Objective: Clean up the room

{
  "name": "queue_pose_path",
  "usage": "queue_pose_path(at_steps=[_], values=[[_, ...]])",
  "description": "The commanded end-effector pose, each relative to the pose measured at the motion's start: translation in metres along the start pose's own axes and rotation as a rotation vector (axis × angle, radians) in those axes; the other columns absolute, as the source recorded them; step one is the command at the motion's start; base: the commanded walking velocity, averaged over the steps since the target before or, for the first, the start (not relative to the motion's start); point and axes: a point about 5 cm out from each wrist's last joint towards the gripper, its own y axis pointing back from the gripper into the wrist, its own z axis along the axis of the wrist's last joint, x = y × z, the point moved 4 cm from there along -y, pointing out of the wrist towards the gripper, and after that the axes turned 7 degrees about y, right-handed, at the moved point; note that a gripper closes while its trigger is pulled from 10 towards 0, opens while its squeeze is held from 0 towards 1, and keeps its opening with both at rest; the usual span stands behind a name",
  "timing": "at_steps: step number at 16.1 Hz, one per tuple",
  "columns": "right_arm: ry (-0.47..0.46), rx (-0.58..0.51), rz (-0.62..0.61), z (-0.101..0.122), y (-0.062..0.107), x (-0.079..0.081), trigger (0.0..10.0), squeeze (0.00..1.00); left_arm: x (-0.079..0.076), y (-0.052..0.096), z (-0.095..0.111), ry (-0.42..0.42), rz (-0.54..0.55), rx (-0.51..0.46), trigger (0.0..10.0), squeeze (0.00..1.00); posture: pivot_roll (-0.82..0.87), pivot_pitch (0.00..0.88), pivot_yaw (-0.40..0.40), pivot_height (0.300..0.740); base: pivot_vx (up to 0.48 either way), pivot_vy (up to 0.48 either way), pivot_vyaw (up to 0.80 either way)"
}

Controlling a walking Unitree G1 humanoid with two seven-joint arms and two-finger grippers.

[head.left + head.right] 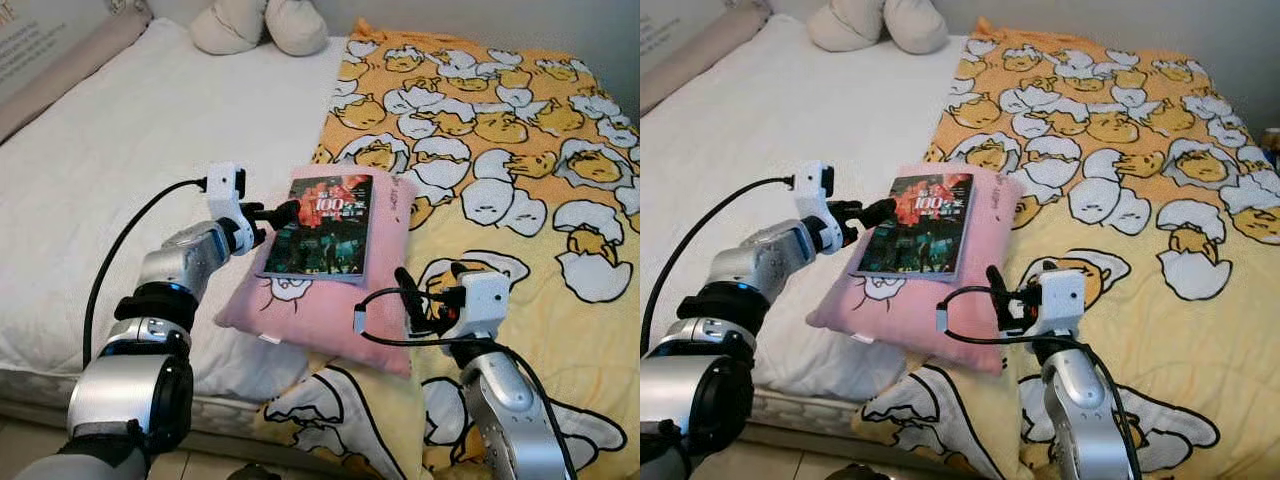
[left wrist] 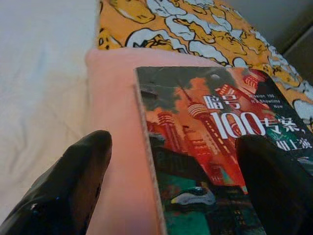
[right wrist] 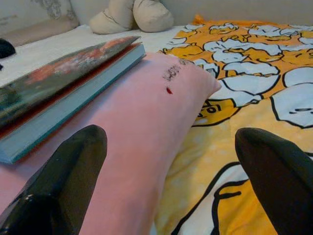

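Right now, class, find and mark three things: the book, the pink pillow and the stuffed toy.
book point(image 1: 322, 228): left eye view, middle of its cover.
pink pillow point(image 1: 330, 315): left eye view, bare front part below the book.
stuffed toy point(image 1: 262, 24): left eye view, middle of its cream body.

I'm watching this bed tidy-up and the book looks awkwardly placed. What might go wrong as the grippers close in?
1. The book lies on a soft pink pillow, so a push from the open left gripper at its edge may slide it rather than grip it.
2. The pillow overhangs the blanket edge and could tip, shedding the book.
3. The open right gripper is beside the pillow's right edge; closing might pinch fabric instead.
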Motion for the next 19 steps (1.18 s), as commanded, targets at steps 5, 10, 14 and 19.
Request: queue_pose_path(at_steps=[5, 10, 14, 19], values=[[0.006, -0.129, 0.083, 0.042, -0.013, 0.018, 10.0, 0.0, -0.012, 0.009, 0.008, -0.134, -0.051, -0.112, 10.0, 0.0, -0.08, 0.036, 0.026, 0.74, 0.0, 0.0, 0.0], [0.044, -0.081, 0.076, 0.028, -0.012, 0.015, 10.0, 0.0, -0.017, 0.028, 0.005, -0.168, -0.119, -0.199, 10.0, 0.0, -0.05, 0.012, 0.019, 0.74, 0.0, 0.0, 0.0], [0.049, -0.052, 0.072, 0.026, -0.019, 0.012, 10.0, 0.0, -0.017, 0.03, 0.016, -0.175, -0.071, -0.27, 10.0, 0.0, -0.05, 0.007, 0.006, 0.74, 0.0, 0.0, -0.57], [0.066, -0.055, 0.06, 0.024, -0.019, 0.01, 10.0, 0.0, -0.015, 0.033, 0.014, -0.174, -0.058, -0.271, 10.0, 0.0, -0.05, 0.015, 0.005, 0.74, 0.0, 0.192, -0.57]])
